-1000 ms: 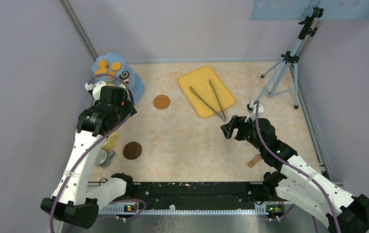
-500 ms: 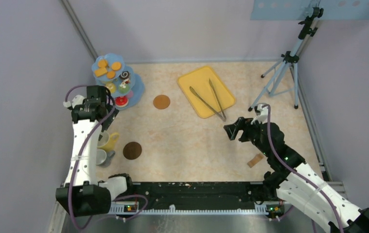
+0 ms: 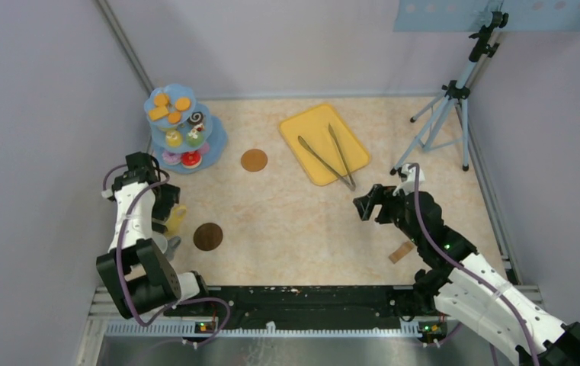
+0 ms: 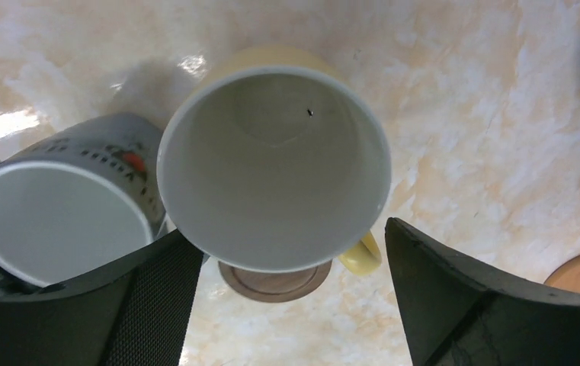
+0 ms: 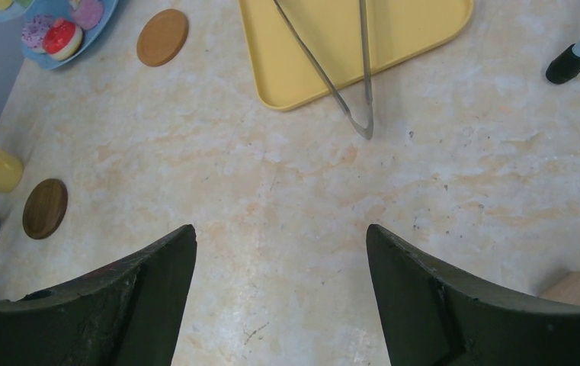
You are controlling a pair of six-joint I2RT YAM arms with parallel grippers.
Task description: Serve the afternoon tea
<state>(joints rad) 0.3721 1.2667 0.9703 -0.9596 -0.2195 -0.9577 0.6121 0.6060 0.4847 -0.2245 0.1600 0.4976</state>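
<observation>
Over the yellow mug (image 4: 271, 168): left gripper (image 4: 290, 236), jaws wide apart, one finger on each side.
Mug stands upright at the left edge of the table (image 3: 286, 221), just beside the grey-white mug (image 4: 58, 213), a dark coaster (image 3: 208, 236) near; right gripper (image 5: 280, 232) hangs mid-table, fingers apart, holding nothing.

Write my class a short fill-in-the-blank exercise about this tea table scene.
The tongs lie on the ___ tray.
The open ___ tool hovers over the yellow mug.
Exactly ___ round brown coasters are out.
Missing words: yellow; left; two.
</observation>
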